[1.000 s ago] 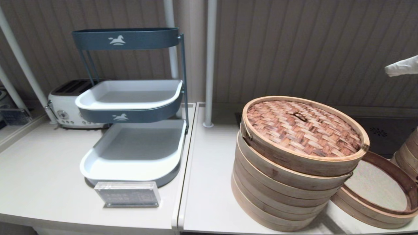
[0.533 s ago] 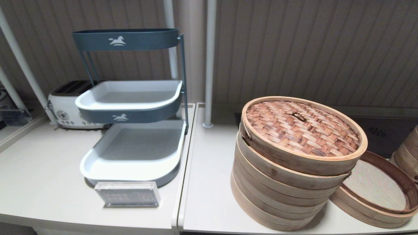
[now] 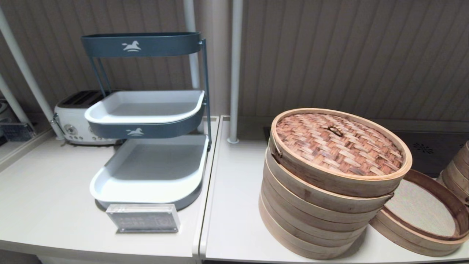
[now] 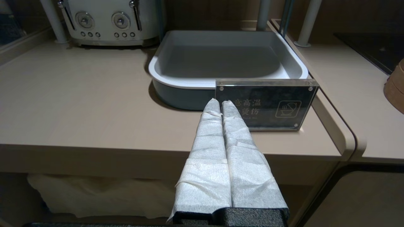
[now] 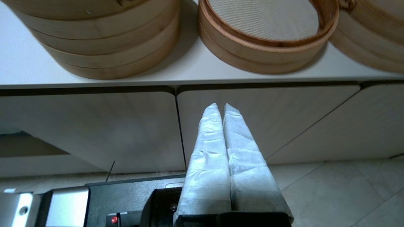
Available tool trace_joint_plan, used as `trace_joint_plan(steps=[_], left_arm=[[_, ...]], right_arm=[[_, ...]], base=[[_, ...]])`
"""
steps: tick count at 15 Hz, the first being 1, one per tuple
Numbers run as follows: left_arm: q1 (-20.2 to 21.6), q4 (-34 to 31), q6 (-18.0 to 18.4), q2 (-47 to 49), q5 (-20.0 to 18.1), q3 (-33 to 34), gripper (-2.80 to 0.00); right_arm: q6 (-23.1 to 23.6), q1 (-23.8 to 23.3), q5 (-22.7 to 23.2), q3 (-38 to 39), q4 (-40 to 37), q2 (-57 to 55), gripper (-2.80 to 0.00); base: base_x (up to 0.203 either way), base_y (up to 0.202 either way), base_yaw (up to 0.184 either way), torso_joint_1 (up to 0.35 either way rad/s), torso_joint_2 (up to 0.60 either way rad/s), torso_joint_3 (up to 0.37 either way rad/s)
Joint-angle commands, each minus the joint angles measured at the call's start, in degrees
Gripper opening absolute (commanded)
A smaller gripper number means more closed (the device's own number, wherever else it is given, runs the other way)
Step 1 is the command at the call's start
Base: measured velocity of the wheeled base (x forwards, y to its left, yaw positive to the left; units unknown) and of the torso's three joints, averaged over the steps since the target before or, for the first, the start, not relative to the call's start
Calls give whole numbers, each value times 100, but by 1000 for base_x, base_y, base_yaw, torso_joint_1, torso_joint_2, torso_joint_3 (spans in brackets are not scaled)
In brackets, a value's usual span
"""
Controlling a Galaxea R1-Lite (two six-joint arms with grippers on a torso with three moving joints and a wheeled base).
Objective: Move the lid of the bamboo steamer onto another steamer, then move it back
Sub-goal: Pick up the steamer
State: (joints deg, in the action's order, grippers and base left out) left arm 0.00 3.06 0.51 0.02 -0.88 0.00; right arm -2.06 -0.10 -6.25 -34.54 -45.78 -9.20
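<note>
The bamboo steamer lid (image 3: 340, 146), reddish woven with a small dark loop handle (image 3: 336, 130), lies slightly askew on top of the tall steamer (image 3: 311, 216) of several pale rings. Neither gripper shows in the head view. My right gripper (image 5: 220, 107) is shut and empty, down below the counter edge in front of the cabinet doors, with the tall steamer's base (image 5: 104, 41) above it. My left gripper (image 4: 221, 102) is shut and empty, level with the counter front before a dark acrylic sign (image 4: 268, 105).
A low steamer (image 3: 414, 238) with a dark rim and cloth floor sits right of the tall one, and a further bamboo stack (image 3: 458, 168) stands at the far right. On the left counter are a tiered tray rack (image 3: 146, 110), a toaster (image 3: 73, 117) and the sign (image 3: 143, 218).
The right gripper's white-wrapped tip, seen high at the right edge of the head view a second ago, has dropped out of that view. The lid and steamers have not moved.
</note>
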Motion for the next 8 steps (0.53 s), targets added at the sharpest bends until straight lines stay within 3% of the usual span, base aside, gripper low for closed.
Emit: trace_joint_plan(steps=[1,4,8], left_arm=[[0,10,1,-2,0,158,-280],[0,9,1,-2,0,158,-280],[0,1,1,-2,0,158,-280]], right_arm=[[-128,-7,-125,709,121,752,-280],[-547,-8,-720,1458,456,879,-280],[-930,-8,-934,1720,1022,883,-280]], base=[[0,0,0,0,0,0],[0,0,0,0,0,0],[0,0,0,0,0,0]])
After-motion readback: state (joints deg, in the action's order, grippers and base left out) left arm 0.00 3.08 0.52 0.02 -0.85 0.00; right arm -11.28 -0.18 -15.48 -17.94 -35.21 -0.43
